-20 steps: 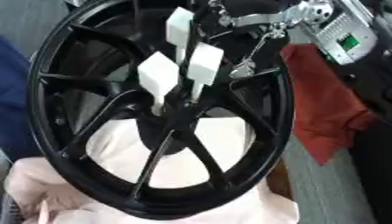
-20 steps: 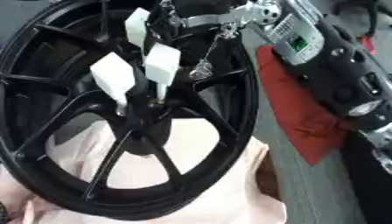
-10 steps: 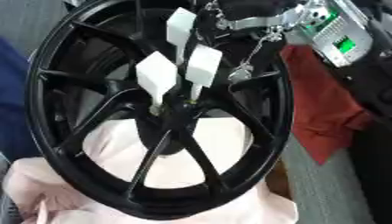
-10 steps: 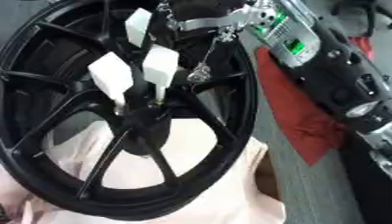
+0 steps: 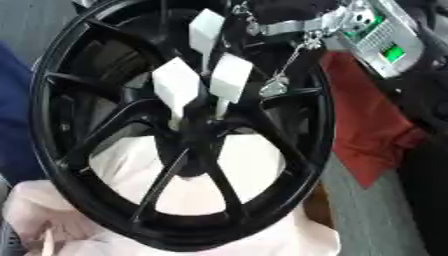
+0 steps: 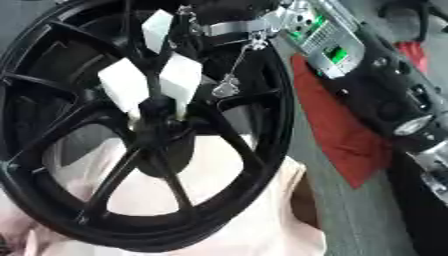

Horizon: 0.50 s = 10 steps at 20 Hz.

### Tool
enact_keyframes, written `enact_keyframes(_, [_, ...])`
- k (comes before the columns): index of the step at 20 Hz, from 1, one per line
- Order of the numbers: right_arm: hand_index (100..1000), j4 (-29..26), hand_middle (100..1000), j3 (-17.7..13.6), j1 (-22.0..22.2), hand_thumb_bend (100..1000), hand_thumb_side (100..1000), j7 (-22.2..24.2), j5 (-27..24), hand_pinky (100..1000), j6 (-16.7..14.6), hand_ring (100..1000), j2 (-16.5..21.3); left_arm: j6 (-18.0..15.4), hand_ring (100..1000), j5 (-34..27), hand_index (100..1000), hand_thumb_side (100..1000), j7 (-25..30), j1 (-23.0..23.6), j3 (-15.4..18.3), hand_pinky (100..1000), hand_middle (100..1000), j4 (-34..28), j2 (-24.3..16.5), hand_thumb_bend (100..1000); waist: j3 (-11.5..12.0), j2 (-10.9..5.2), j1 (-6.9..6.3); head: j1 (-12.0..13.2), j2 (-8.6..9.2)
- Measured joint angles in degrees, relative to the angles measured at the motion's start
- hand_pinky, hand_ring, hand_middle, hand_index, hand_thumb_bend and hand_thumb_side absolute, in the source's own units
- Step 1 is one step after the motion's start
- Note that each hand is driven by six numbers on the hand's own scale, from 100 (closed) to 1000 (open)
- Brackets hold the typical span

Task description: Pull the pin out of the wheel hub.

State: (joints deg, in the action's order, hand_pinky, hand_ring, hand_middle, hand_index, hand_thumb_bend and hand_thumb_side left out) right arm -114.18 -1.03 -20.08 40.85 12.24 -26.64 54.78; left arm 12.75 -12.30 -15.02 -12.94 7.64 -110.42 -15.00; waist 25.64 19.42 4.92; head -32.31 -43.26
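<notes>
i am reaching my right hand (image 6: 241, 22) in from the upper right over the wheel hub (image 5: 197, 130), whether spread or curled i cannot tell, while the white-topped pins (image 5: 229, 80) are standing just below-left of it, pointing up from the centre.

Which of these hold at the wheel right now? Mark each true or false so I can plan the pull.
1. Three white-headed pins stand at the hub. True.
2. The wheel is silver. False: it is black.
3. A red cloth lies to the wheel's right. True.
4. The wheel lies on bare metal. False: a pale pink cloth shows under it and between the spokes.
5. The robot's left arm reaches over the rim. False: only the right arm, with its green display, comes in from the upper right.
</notes>
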Motion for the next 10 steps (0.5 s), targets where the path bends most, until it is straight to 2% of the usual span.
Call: enact_keyframes(10, [468, 0.0, 344, -0.1, 0.3, 100, 106, 0.3, -2.0, 465, 0.3, 499, 0.7, -0.1, 518, 0.2, 691, 529, 0.3, 0.0, 0.0, 675, 525, 0.0, 0.0, 403, -0.1, -0.46, -0.03, -0.1, -0.04])
